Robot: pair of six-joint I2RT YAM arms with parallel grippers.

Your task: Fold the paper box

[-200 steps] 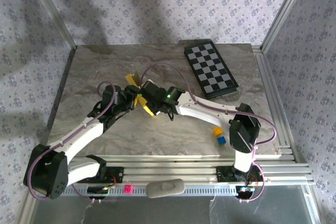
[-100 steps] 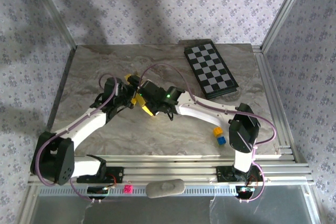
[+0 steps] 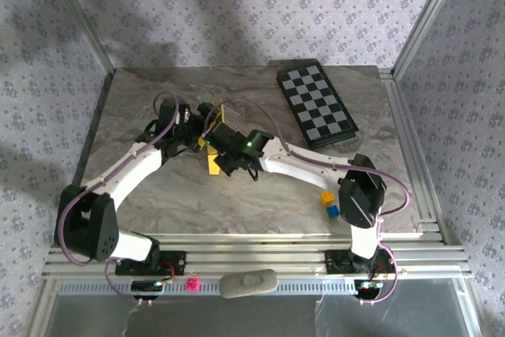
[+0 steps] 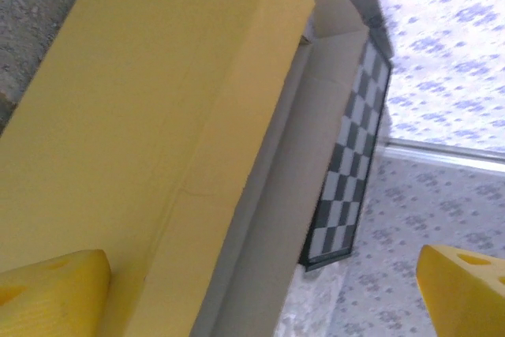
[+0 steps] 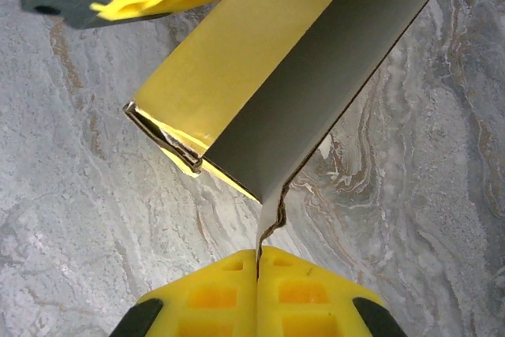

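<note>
Right wrist view, and the right gripper was squeezed tight on a thin edge of the paper box, the card running straight into the seam between its pads. From above, the box sat near the middle of the table, held up on its edge between the two arms, well apart from the chequered board. The left gripper was spread wide (about as wide as it looked able to go) and gripped nothing, one finger close by the yellow wall, touching or not I could not tell. Progress, by my reading: the sheet was only partly folded into an open trough, its long walls creased but standing apart. Left to do, I reckoned, were the long walls and the ends: a pale rounded end flap stood open, untucked, and the other end I could not make out
</note>
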